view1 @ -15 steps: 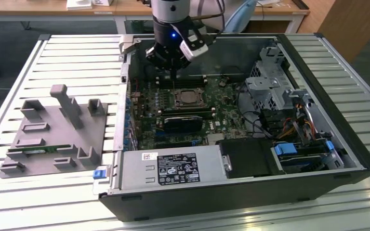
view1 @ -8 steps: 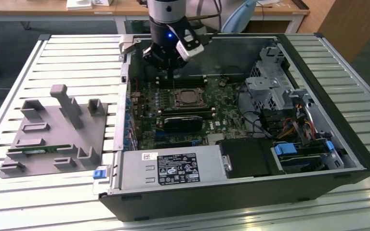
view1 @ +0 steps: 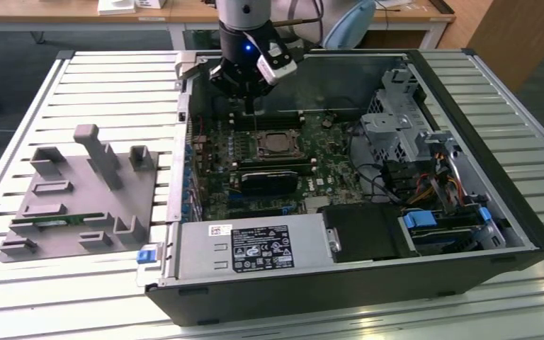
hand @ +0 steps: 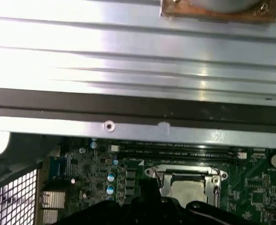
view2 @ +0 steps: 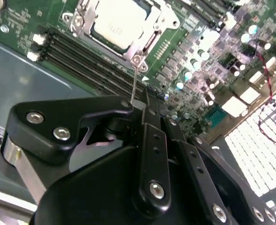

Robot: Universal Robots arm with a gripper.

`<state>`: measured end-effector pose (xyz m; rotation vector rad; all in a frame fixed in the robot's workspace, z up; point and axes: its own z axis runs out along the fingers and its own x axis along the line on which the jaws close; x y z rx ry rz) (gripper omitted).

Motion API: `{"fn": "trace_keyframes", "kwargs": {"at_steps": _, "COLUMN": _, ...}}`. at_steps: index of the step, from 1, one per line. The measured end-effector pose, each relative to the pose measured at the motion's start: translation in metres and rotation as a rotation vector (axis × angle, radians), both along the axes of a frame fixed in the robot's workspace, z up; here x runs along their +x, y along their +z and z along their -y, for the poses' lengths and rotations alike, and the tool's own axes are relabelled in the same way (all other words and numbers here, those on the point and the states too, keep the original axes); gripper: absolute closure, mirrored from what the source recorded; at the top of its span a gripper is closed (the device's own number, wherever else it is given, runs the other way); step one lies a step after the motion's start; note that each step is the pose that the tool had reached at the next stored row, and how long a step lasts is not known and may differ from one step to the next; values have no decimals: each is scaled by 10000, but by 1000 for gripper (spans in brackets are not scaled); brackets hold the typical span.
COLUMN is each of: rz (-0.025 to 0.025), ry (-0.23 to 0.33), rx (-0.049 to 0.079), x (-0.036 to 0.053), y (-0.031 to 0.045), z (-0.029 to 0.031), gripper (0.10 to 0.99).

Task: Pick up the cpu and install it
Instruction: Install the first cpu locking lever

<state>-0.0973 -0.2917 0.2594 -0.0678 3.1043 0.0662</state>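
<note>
We see the small silver-grey square cpu (view2: pixel 117 23) already seated in the dark metal-framed socket (view1: pixel 274 144), near the centre of the green motherboard (view1: pixel 324 159). Our black gripper (view2: pixel 145 101) hangs at about twelve o'clock from it, fingers seemingly together on nothing, though we cannot tell for certain.

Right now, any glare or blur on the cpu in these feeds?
Second wrist view: cpu top washed out pale by glare, and the pincer body close to the lens looks soft. First wrist view: cpu readable, bright streaks on the slatted table top. Exterior view: evenly lit, cpu small.
</note>
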Motion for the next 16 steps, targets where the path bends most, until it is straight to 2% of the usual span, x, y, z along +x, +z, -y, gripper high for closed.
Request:
{"fn": "trace_keyframes", "kwargs": {"at_steps": 3, "rz": -47, "ry": -1, "rx": 0, "x": 92, "y": -9, "z": -7, "gripper": 980}}
{"fn": "trace_keyframes", "kwargs": {"at_steps": 9, "rz": -161, "ry": -2, "rx": -2, "x": 340, "y": -31, "z": -18, "gripper": 980}}
{"fn": "trace_keyframes", "kwargs": {"at_steps": 12, "rz": -163, "ry": -2, "rx": 14, "x": 352, "y": -35, "z": -17, "gripper": 980}}
{"fn": "trace_keyframes", "kwargs": {"at_steps": 15, "rz": -161, "ry": 1, "rx": 457, "x": 355, "y": -47, "z": -13, "gripper": 980}}
{"fn": "trace_keyframes", "kwargs": {"at_steps": 16, "rz": -159, "ry": 2, "rx": 481, "x": 359, "y": -58, "z": -13, "gripper": 980}}
